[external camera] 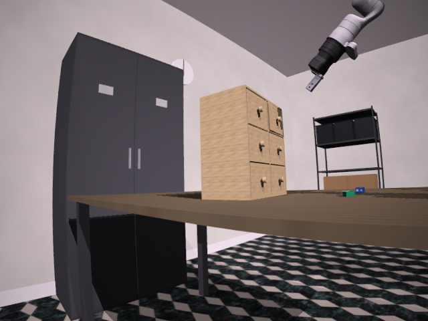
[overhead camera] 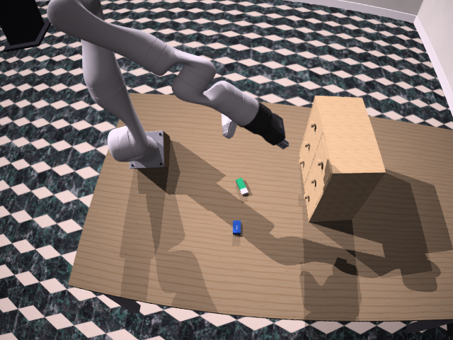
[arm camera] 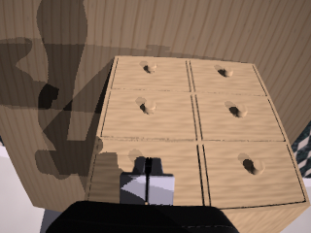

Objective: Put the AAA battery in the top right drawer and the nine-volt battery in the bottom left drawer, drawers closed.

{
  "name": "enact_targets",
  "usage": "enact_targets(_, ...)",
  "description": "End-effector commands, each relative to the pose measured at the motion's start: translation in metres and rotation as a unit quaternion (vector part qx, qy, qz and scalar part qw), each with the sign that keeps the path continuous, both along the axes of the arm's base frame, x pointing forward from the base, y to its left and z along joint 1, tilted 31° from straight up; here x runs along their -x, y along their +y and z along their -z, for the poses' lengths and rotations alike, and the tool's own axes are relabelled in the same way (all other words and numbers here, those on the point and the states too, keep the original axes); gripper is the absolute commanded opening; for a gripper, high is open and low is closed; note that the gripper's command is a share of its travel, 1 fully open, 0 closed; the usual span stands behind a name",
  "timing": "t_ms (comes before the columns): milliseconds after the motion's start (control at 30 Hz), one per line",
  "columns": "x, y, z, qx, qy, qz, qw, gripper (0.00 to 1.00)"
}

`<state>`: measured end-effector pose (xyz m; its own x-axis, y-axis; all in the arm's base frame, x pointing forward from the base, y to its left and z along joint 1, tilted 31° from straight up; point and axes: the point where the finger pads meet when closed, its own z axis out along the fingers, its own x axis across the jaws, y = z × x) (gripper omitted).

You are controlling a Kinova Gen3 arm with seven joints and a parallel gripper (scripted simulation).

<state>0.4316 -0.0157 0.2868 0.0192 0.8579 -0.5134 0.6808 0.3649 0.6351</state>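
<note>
The small chest (overhead camera: 351, 135) (external camera: 225, 145) (arm camera: 160, 121) stands upright, and its six drawers look shut or nearly flush. The top-row right drawer (overhead camera: 325, 173) (external camera: 273, 126) (arm camera: 182, 180) carries a dark shadow, and its knob is hidden behind the fingers in the wrist view. The bottom-row left drawer (external camera: 259, 188) (arm camera: 243, 83) looks shut. My gripper (overhead camera: 283, 144) (external camera: 309, 88) (arm camera: 148, 173) is shut and empty, in the air off the chest's front and apart from it. I recognise no AAA battery. The drawers' insides are hidden.
A green block with a white end (overhead camera: 241, 184) (external camera: 348, 193) lies in front of the chest. A blue block (overhead camera: 236, 227) (external camera: 360, 190) with small light dots lies nearby; I cannot tell whether it is the nine-volt battery. A dark cabinet (external camera: 120, 120) stands behind the table.
</note>
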Motion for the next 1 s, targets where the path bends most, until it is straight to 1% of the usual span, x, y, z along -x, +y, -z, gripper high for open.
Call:
enact_targets(0, -0.001, -0.001, -0.003, 0.005, 0.0, 0.003, 1.0, 0.0)
enact_targets(467, 0.003, 0.003, -0.008, 0.004, 0.022, 0.016, 1.0, 0.0)
enact_targets(967, 0.012, 0.009, -0.018, 0.003, 0.066, 0.042, 0.997, 0.0)
